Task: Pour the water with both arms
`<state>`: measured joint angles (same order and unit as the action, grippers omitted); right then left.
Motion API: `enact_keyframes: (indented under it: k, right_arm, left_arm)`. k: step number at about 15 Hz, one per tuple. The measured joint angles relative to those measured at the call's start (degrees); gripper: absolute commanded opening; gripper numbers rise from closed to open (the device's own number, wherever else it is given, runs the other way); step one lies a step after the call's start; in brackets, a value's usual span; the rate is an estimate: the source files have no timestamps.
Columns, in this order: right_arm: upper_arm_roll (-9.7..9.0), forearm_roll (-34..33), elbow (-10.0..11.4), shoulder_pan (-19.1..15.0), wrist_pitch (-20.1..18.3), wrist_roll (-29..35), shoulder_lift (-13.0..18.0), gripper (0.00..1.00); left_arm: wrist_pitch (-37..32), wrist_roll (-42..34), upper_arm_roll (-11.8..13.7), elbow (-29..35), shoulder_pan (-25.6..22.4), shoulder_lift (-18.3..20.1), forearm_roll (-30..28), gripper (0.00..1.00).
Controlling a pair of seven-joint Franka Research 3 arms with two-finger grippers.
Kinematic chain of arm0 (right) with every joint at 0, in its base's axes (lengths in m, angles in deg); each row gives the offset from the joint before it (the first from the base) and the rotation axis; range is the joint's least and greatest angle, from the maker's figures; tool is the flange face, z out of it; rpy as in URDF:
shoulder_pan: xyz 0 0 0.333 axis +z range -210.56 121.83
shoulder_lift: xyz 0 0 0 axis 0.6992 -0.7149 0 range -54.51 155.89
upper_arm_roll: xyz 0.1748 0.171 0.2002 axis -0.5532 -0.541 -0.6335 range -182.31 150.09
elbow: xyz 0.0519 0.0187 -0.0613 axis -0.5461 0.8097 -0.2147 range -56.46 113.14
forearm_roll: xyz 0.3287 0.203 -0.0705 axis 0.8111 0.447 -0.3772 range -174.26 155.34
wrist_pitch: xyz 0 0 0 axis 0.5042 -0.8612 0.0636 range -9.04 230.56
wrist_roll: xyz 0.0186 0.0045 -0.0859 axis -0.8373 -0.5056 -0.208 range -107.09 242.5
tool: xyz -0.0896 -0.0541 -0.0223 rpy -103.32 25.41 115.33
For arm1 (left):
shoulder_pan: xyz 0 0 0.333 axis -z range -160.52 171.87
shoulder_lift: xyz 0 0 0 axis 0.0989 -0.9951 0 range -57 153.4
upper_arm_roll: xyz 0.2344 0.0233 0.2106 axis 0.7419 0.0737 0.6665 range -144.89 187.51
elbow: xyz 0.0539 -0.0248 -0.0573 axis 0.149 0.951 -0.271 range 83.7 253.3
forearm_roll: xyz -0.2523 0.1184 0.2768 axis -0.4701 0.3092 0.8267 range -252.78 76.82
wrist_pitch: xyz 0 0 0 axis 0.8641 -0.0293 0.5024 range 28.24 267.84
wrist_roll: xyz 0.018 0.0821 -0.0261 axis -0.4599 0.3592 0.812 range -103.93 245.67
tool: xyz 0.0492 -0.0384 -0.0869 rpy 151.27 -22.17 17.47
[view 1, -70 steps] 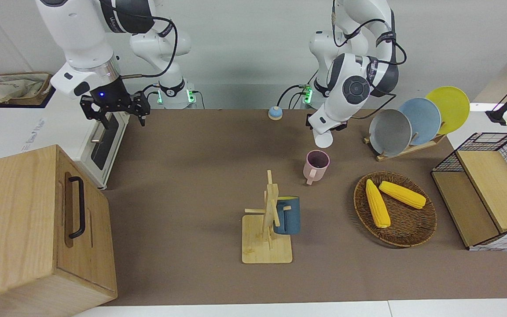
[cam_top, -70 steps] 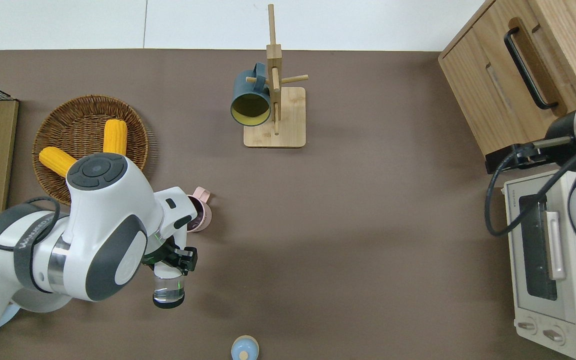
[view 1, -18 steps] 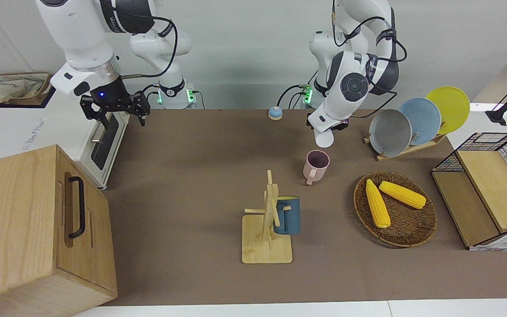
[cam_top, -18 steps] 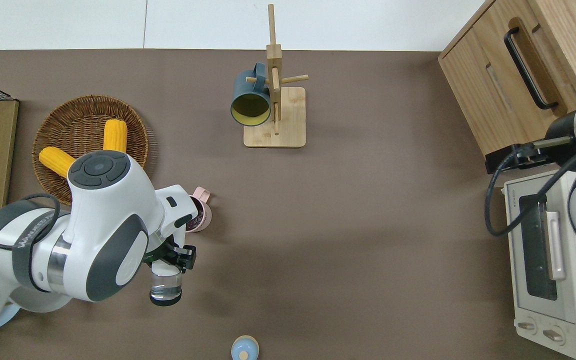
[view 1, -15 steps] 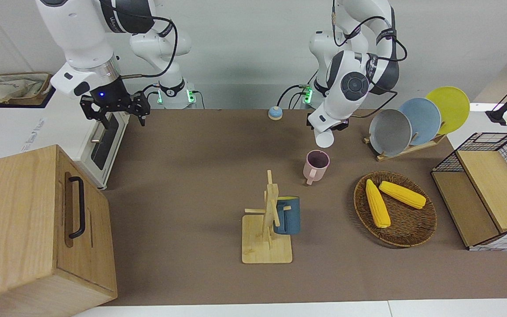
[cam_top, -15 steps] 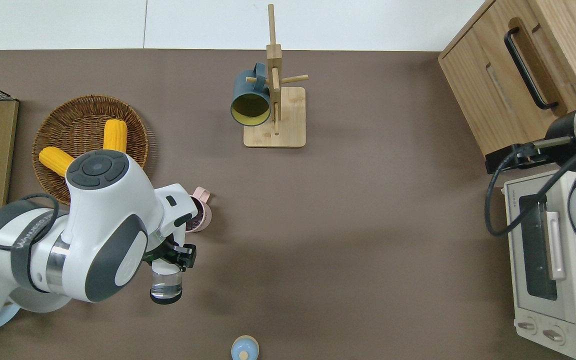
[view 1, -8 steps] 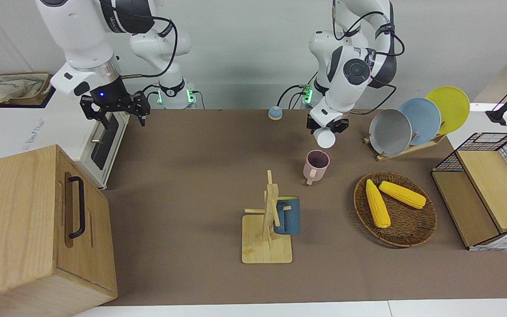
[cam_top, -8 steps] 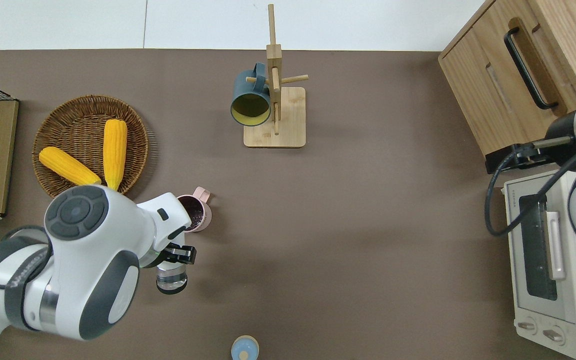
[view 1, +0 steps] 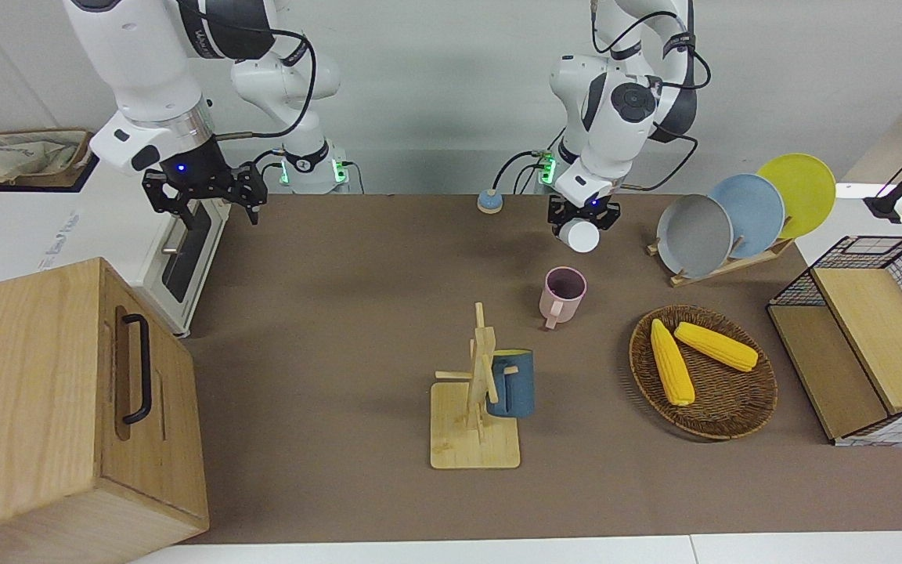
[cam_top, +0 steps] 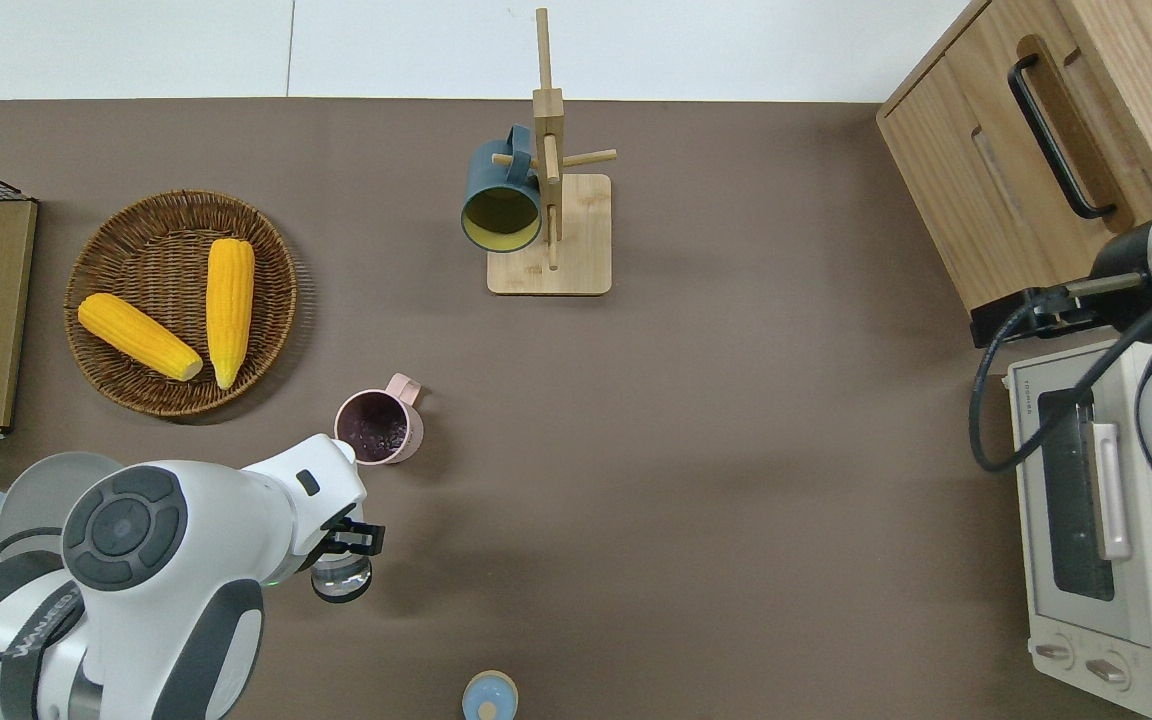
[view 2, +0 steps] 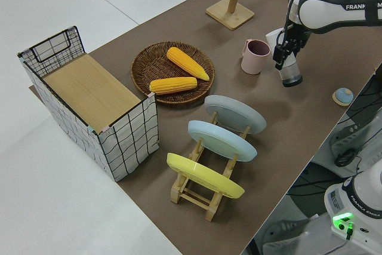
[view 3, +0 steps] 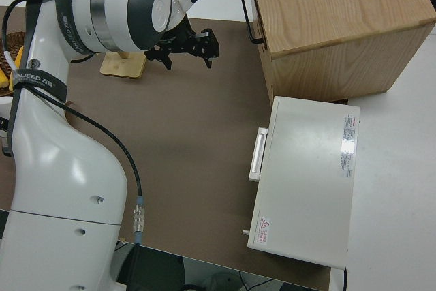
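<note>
Left pincer (cam_top: 348,548) grips white-and-clear container near pink mug (cam_top: 378,427); right pincer (view 1: 204,196) wide.

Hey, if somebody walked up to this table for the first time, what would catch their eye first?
Probably the left gripper holding a white-and-clear container in the air, just nearer to the robots than the pink mug with something dark in it. Next, the two bright yellow corn cobs in the wicker basket toward the left arm's end, and the blue mug hanging on the wooden mug tree. The right arm is parked.
</note>
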<state>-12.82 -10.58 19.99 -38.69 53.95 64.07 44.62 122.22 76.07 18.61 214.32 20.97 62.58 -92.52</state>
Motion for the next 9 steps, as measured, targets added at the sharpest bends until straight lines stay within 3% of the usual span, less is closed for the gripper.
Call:
enact_keyframes:
  k: [9]
  right_arm:
    - [0.0, 0.0, 0.0, 0.0, 0.0, 0.0, 0.0, 0.985]
  left_arm:
    - [3.6, 2.7, 0.6, 0.5, -0.2, 1.6, 0.0, 0.0]
